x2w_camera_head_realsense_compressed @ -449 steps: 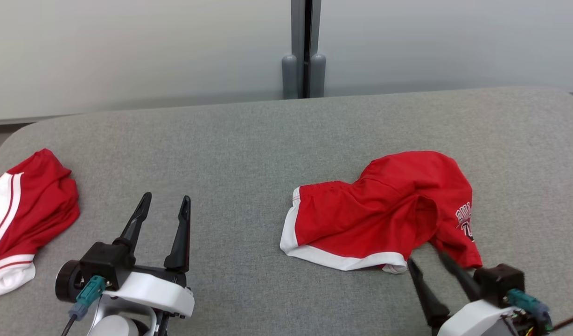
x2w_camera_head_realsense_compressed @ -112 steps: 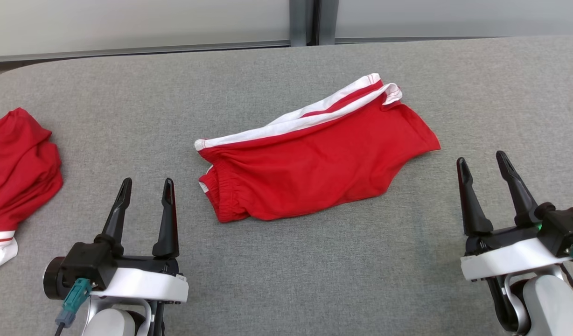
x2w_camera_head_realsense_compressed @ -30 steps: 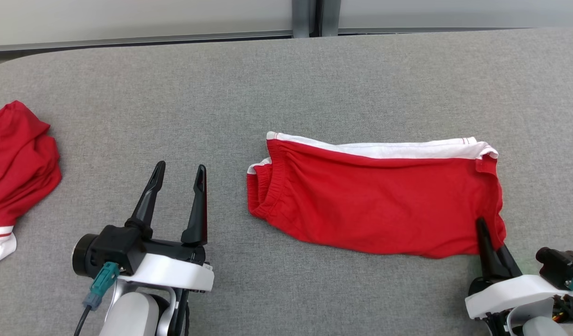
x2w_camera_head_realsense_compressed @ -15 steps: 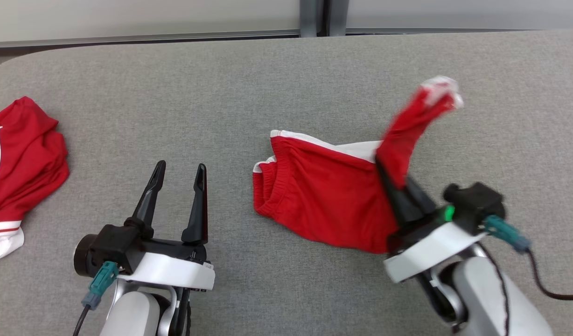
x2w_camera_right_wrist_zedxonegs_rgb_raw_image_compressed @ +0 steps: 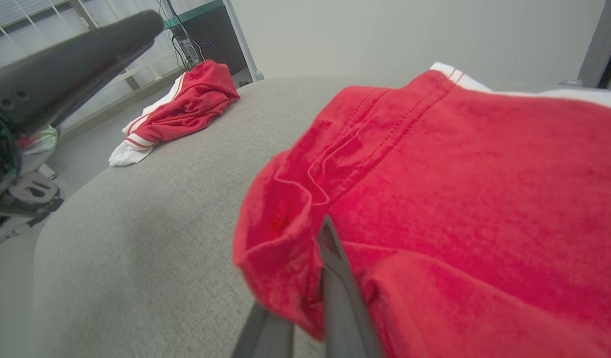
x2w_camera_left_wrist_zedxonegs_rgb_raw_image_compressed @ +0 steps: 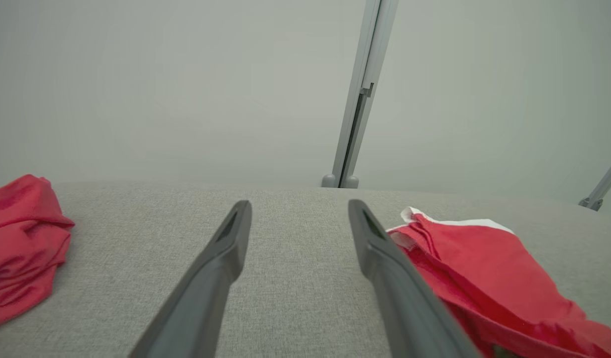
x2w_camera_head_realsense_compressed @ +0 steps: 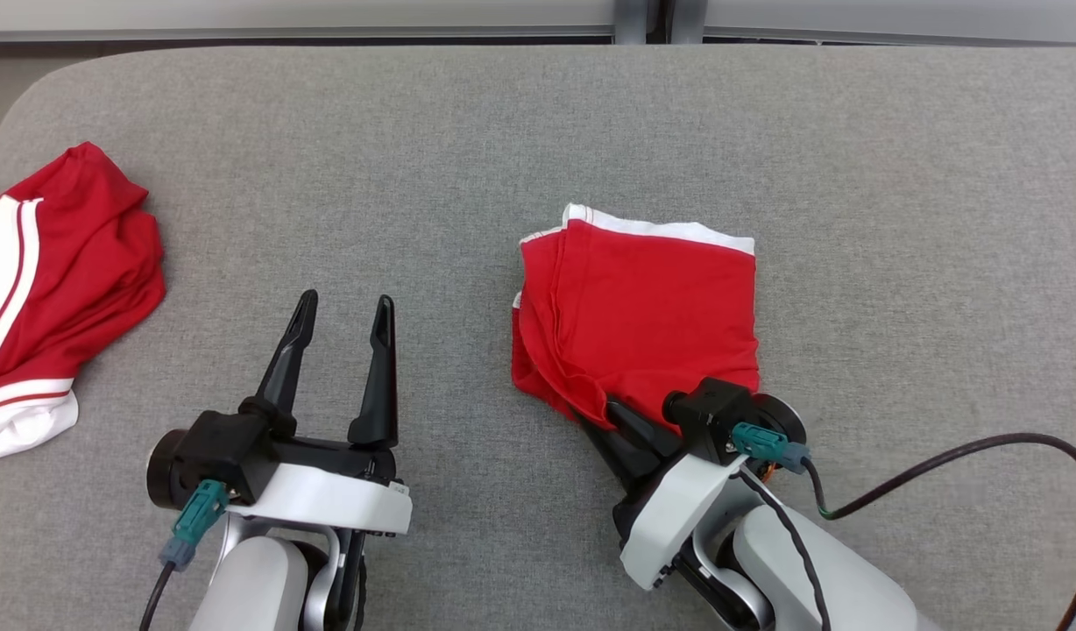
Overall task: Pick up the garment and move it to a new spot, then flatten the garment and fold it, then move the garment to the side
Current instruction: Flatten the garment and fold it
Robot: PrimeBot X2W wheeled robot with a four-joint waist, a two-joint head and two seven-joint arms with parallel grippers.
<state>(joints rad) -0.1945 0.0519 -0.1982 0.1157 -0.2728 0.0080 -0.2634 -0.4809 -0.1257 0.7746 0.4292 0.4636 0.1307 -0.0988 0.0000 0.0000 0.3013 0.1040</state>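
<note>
The red shorts (x2w_camera_head_realsense_compressed: 643,307) lie folded over in the middle of the grey tabletop (x2w_camera_head_realsense_compressed: 415,131), their white band along the far edge. The right hand (x2w_camera_head_realsense_compressed: 601,412) is clenched on the shorts' near edge, its fingers tucked into the cloth. The left hand (x2w_camera_head_realsense_compressed: 344,301) hovers released, fingers spread, left of the shorts and apart from them. A crumpled red-and-white garment (x2w_camera_head_realsense_compressed: 56,263) lies at the tabletop's left edge.

Grey fabric-topped table (x2w_camera_head_realsense_compressed: 538,114) with rounded corners; behind the table, pale plain wall (x2w_camera_left_wrist_zedxonegs_rgb_raw_image_compressed: 136,99) and grey upright post (x2w_camera_left_wrist_zedxonegs_rgb_raw_image_compressed: 357,114).
</note>
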